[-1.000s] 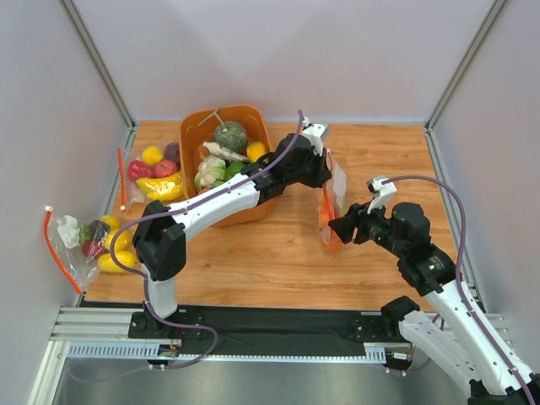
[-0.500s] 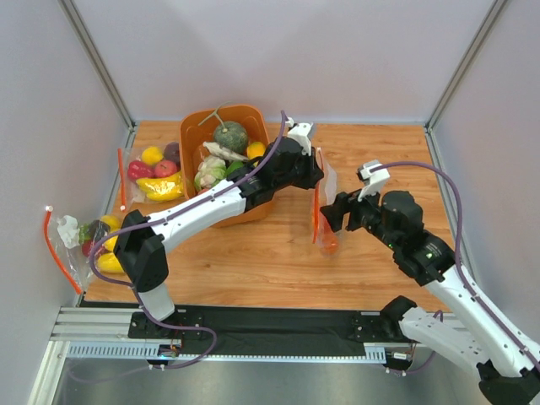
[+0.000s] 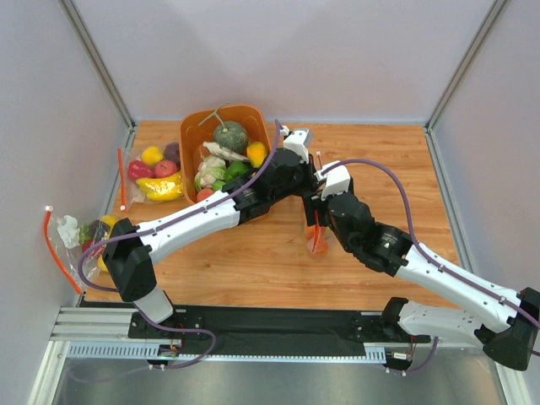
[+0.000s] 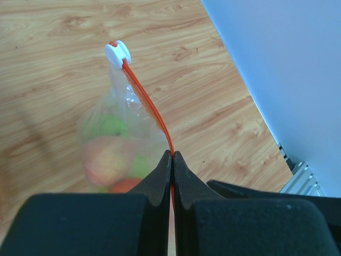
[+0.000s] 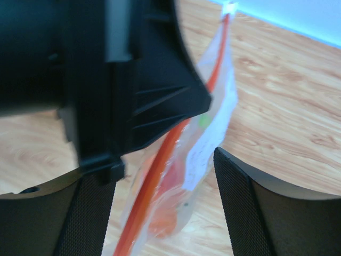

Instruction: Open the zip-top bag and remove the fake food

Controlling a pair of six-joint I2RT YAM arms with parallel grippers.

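Hanging mouth-up around mid-table, slightly right: clear zip-top bag (image 3: 316, 239), red-orange zip strip (image 4: 152, 114) taut along the top, white slider (image 4: 118, 54) at one end. Bunched at its bottom: fake food (image 4: 109, 160), green, peach-red, orange.

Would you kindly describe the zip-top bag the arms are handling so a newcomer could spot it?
On the wooden table, look right of the orange bin, where both arms meet. The zip-top bag is held upright by its red-orange zip strip in the left end effector, unlike the banana bag lying flat.
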